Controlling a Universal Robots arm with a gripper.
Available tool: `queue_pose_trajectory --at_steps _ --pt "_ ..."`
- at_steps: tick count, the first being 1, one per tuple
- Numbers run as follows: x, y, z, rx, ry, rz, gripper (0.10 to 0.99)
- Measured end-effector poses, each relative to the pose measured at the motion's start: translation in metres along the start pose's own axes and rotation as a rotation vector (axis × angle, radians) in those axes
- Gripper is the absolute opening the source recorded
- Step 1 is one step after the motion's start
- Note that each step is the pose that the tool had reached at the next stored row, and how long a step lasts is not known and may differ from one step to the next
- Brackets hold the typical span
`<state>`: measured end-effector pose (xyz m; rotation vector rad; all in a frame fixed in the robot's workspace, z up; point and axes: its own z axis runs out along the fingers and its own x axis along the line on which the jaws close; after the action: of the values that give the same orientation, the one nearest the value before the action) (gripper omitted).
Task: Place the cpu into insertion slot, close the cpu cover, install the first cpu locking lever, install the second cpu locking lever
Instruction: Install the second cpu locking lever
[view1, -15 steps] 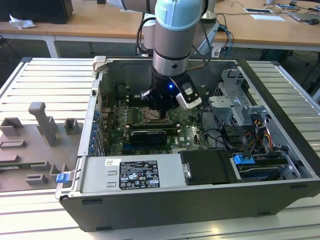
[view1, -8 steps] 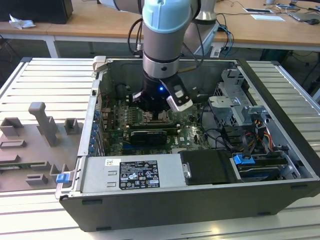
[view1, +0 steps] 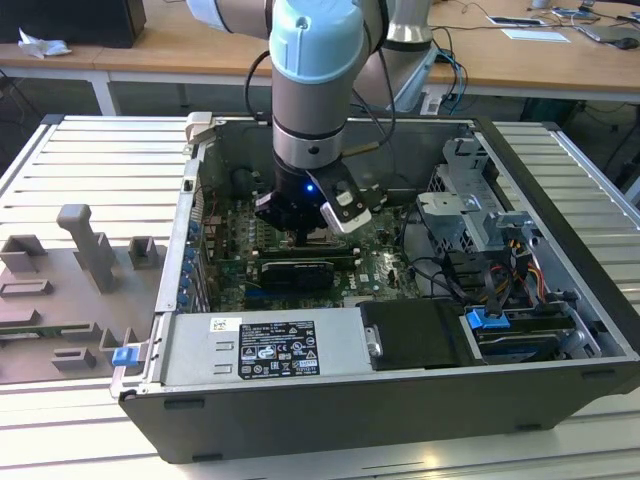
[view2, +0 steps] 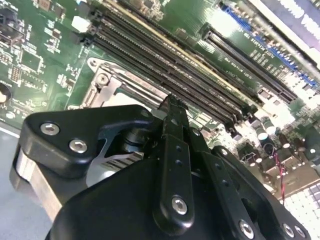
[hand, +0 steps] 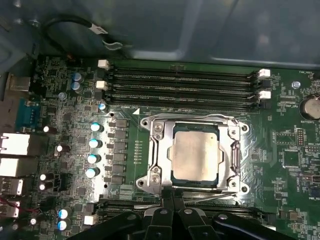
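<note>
Fingers (hand: 172, 207) of the pincer (hand: 173, 195) look pressed together at the closed cpu cover's (hand: 156, 150) edge; the cpu (hand: 195, 152) sits in the insertion slot (hand: 172, 177).

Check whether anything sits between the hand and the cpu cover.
Nothing visible does. In the first wrist view the hand is at the edge of the cpu cover, which lies closed around the cpu.

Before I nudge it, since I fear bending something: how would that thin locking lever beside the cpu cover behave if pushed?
The lever looks like thin bare wire, so probably springy and light, flexing before it moves. Its smooth metal may slip off the gripper, whose fingertips sit right at it. The cpu cover lies flat over the cpu, so it would likely resist sideways shoves.
</note>
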<state>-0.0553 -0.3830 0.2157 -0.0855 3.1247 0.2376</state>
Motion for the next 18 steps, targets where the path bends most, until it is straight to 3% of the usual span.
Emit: queue_pose_trajectory --at_steps 4,7,8,9,10,18 --pt "0.0092 -0.0045 -0.0004 -0.009 -0.0011 0.000 0.106" --pt "0.0174 -0.0059 -0.0001 -0.027 -0.0030 0.000 0.106" --pt "0.0188 -0.0061 0.0002 -0.034 -0.0036 0.000 0.106" --pt "0.0213 -0.0069 0.0008 -0.052 -0.0048 0.000 0.106" --pt "0.0227 -0.0080 0.0019 -0.063 -0.0055 0.000 0.106" --pt "0.0233 -0.0106 0.0125 -0.091 -0.0070 0.000 0.106"
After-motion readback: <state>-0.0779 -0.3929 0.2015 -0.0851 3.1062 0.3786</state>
